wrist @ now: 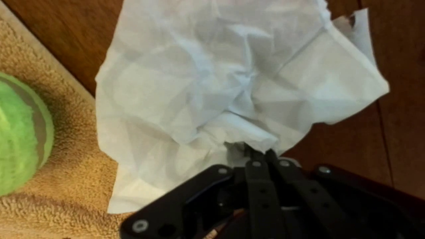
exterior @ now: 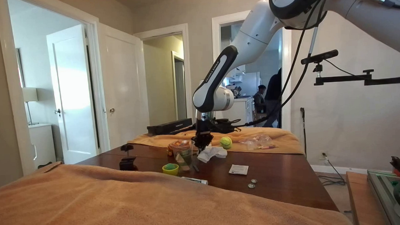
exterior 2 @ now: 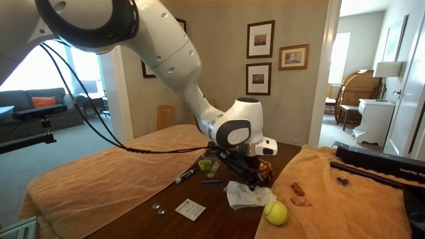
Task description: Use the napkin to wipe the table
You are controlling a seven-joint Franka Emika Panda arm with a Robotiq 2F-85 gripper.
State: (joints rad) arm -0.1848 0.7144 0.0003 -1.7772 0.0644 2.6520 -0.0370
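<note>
With a fold of the napkin [wrist: 199, 89] pinched in the gripper [wrist: 262, 154] and the rest spread on the dark table [exterior: 282, 173], one edge lapping the tan cloth [wrist: 78, 156], strokes are best kept low, flat and clear of the tennis ball [exterior 2: 276, 212].

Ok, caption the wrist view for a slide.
Gripper pinches a crumpled napkin where brown table meets towel; tennis ball at the picture's left edge.
</note>
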